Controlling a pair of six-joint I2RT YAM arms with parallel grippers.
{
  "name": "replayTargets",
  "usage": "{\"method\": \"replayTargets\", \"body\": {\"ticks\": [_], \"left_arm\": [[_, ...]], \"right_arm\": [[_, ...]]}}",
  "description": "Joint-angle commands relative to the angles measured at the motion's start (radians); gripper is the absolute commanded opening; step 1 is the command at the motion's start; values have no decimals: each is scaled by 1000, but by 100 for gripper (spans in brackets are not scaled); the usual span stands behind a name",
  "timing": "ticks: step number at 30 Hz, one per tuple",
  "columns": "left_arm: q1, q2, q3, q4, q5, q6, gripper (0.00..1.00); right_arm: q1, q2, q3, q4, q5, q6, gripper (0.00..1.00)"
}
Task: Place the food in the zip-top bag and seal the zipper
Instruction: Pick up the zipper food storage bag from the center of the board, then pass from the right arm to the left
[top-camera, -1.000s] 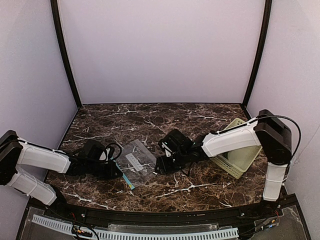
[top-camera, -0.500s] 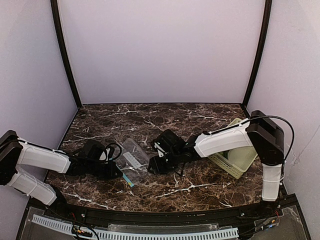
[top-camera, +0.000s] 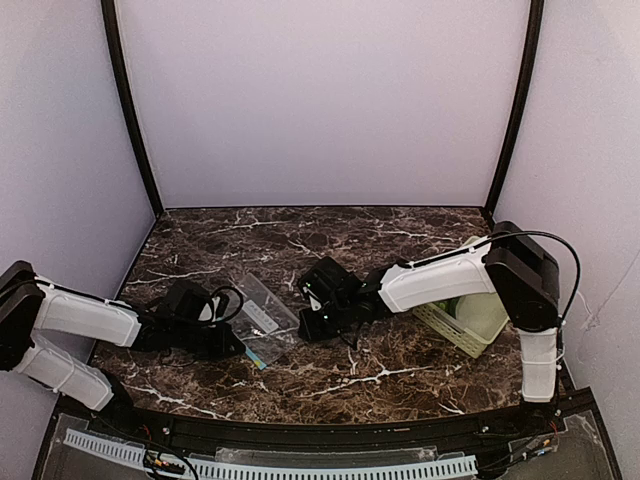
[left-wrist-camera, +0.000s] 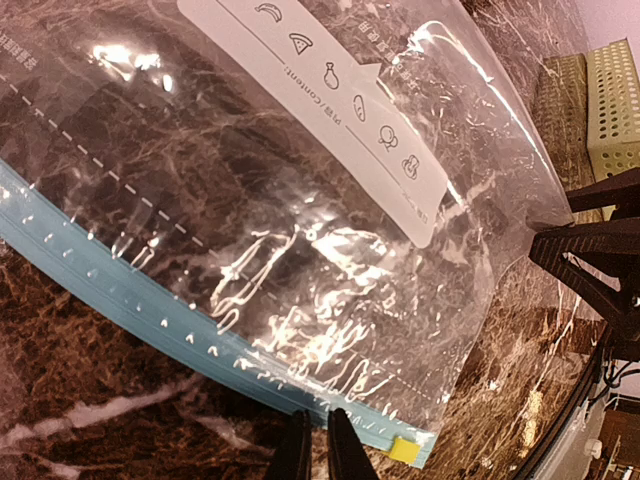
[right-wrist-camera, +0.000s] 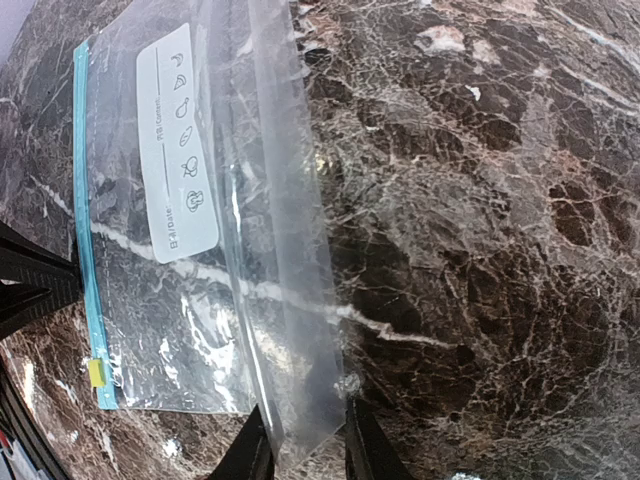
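Left claw (left-wrist-camera: 318, 455) is pinched narrow on the teal zipper (left-wrist-camera: 120, 300) of the bag (right-wrist-camera: 200, 300). The right claw (right-wrist-camera: 305, 455) grips the opposite edge, holding it raised off the counter (right-wrist-camera: 480, 250). The step looks like positioning the empty bag. No food shows; next, the mouth needs opening.

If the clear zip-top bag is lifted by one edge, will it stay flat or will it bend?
Probably floppy: the zip-top bag buckles into a raised fold at the right gripper. Likely very light, since it looks empty and thin. Its glossy film may slide easily on the polished table.
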Motion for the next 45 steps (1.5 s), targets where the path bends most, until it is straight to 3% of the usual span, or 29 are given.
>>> {"method": "replayTargets", "body": {"ticks": [1,6,11,18,21,25,35,45], "left_arm": [[-6,-5,-28,-106,-16,-3,8],[-7,-18,-34,-111,-17,-4,8],[-8,-94,-24,-177,-46,25,16],[-7,-356,5,-310,-114,61,57],[-6,-441,4,-337,-103,66,69],[-7,-526,8,-343,-38,69,79],[-8,-548,24,-156,148,-84,85],[-19,-427,108,118,256,-277,86]], "right_arm": [[9,14,33,-26,29,-17,19],[13,-8,34,-24,55,-31,0],[15,-60,-6,-14,40,-33,0],[14,-227,-129,17,-19,-55,0],[18,-307,-185,30,-44,-98,0],[20,-419,-242,33,-77,-140,0],[20,-695,-354,157,-166,-112,0],[24,-801,-356,284,-226,-145,0]]}}
